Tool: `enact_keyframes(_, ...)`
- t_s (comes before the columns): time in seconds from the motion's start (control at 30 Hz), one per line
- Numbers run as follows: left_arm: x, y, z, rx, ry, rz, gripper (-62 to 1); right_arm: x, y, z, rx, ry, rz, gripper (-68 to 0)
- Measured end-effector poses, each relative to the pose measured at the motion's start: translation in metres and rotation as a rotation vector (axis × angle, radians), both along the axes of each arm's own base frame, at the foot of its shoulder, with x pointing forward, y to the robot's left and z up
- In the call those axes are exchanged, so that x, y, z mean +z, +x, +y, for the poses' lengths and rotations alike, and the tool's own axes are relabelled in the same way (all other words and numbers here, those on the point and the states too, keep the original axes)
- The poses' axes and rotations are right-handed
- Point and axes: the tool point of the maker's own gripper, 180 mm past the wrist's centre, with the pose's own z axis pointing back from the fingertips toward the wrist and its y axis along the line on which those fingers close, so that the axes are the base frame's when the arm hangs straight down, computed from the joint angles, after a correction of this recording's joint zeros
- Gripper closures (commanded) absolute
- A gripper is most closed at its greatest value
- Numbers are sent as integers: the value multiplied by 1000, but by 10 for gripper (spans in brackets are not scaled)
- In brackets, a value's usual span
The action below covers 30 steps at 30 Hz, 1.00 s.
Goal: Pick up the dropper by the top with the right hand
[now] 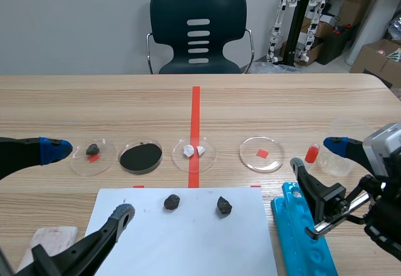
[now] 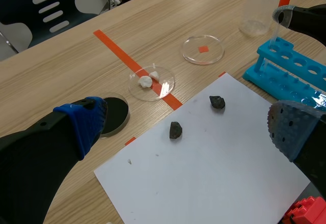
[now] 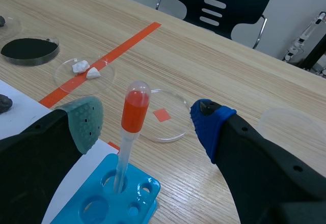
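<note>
1. The right gripper (image 3: 147,118) has its fingers spread apart and grips nothing. Its grey-green pad and blue pad stand on either side of the dropper's bulb, with a gap on each side.
2. The dropper (image 3: 134,111) has an orange-red bulb on top of a clear stem. It stands upright in a hole near the end of the blue test-tube rack (image 3: 109,201).
3. Just beyond the rack lies a clear petri dish (image 3: 178,130) with a red square showing at its middle. A clear plastic cup (image 3: 290,127) stands beside the blue-padded finger.
4. The left gripper (image 2: 188,127) is also spread wide. It hovers over a white paper sheet (image 2: 214,173) bearing two dark stones (image 2: 175,130).
5. Past the sheet, a dish of white lumps (image 2: 163,76) sits on the red tape line, with a dish of black powder (image 2: 122,124) beside it.
</note>
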Motion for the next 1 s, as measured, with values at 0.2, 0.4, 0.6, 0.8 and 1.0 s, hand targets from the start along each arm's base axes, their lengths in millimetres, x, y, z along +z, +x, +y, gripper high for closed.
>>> enact_keyframes(0.2,0,0,0,0,0,0,-623,0,0,0,0,0,0,-315)
enact_keyframes(0.4,0,0,0,0,0,0,-623,0,0,0,0,0,0,-252)
enact_keyframes(0.6,0,0,0,0,0,0,-623,0,0,0,0,0,0,-252)
enact_keyframes(0.8,0,0,0,0,0,0,-623,0,0,0,0,0,0,-213)
enact_keyframes(1.0,0,0,0,0,0,0,-623,0,0,0,0,0,0,-130)
